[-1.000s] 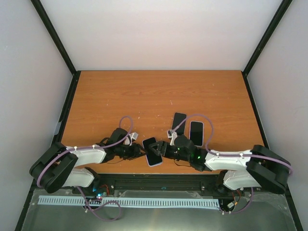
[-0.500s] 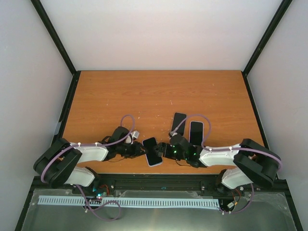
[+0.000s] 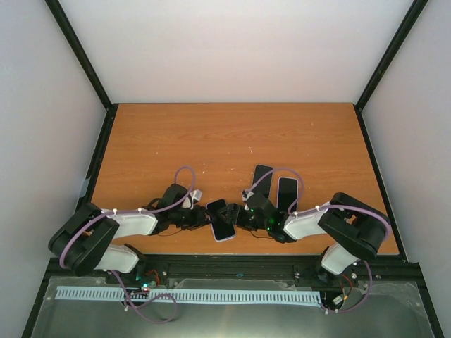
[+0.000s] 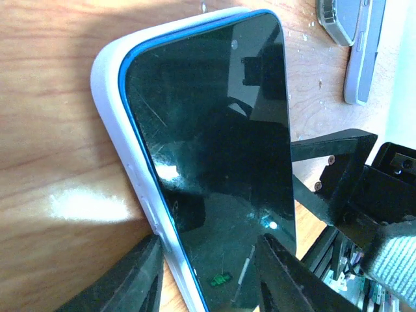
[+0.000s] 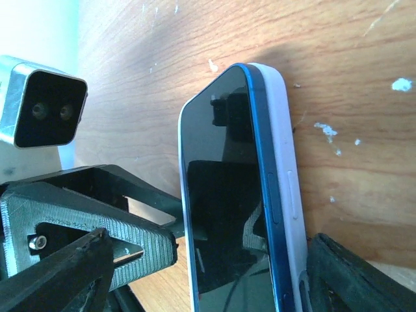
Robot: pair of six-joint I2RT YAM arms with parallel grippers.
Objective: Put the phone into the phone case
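A phone with a dark screen and blue edge [image 3: 221, 220] lies in a pale white case [image 4: 114, 84] on the table near the front edge. In the right wrist view the blue edge [image 5: 263, 162] stands a little proud of the case [image 5: 289, 162] along one side. My left gripper [image 3: 204, 218] reaches in from the left; its jaws [image 4: 205, 279] are open, one finger beside the case, the other over the screen. My right gripper [image 3: 237, 215] comes from the right, open [image 5: 208, 279], with one finger [image 5: 357, 273] against the case's side.
Two more dark phones lie just behind the right gripper, one [image 3: 261, 179] bare and one [image 3: 286, 193] with a pale rim; they show in the left wrist view [image 4: 354, 39] too. The table's front edge [image 3: 232, 255] is close below.
The right arm has swung in to the left and its gripper has closed in on the phone's right side. The phone has shifted slightly. The left gripper has hardly moved.
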